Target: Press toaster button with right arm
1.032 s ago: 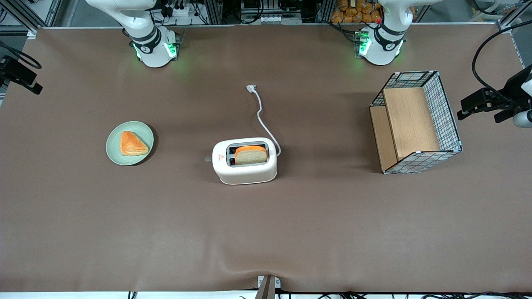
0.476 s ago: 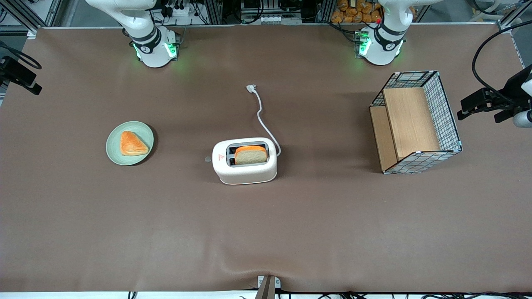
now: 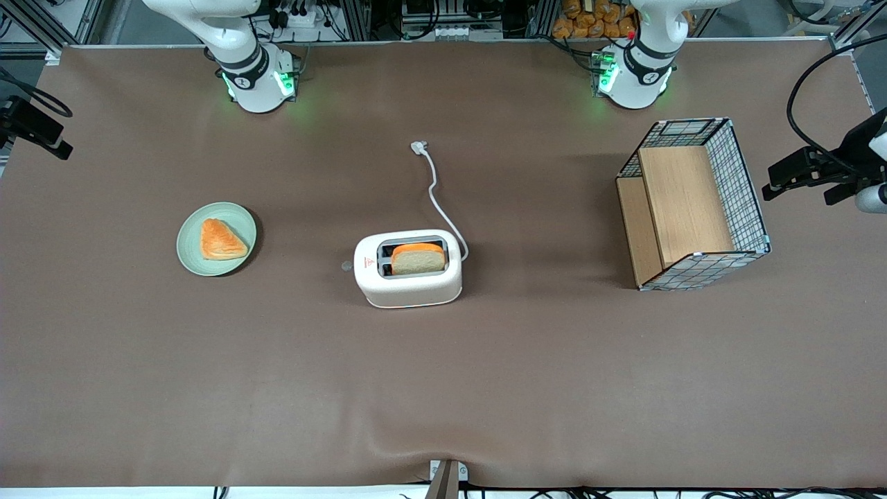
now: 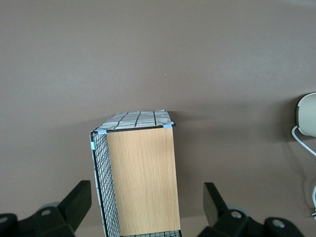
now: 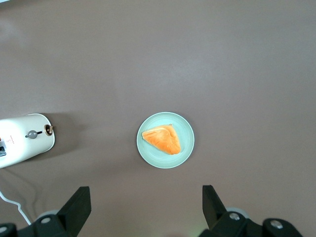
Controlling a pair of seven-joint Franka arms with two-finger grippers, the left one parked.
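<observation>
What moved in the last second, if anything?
Almost nothing. The right arm's tool, open and high above the plate at the working arm's end of the table, shifted only a hair in the front view. It took hold of nothing and let go of nothing. The toaster, toaster button, bread slice, cord, pastry and basket stayed put.

Front view overhead; wrist views seemingly downward, sharing toaster [image 3: 407, 268]
</observation>
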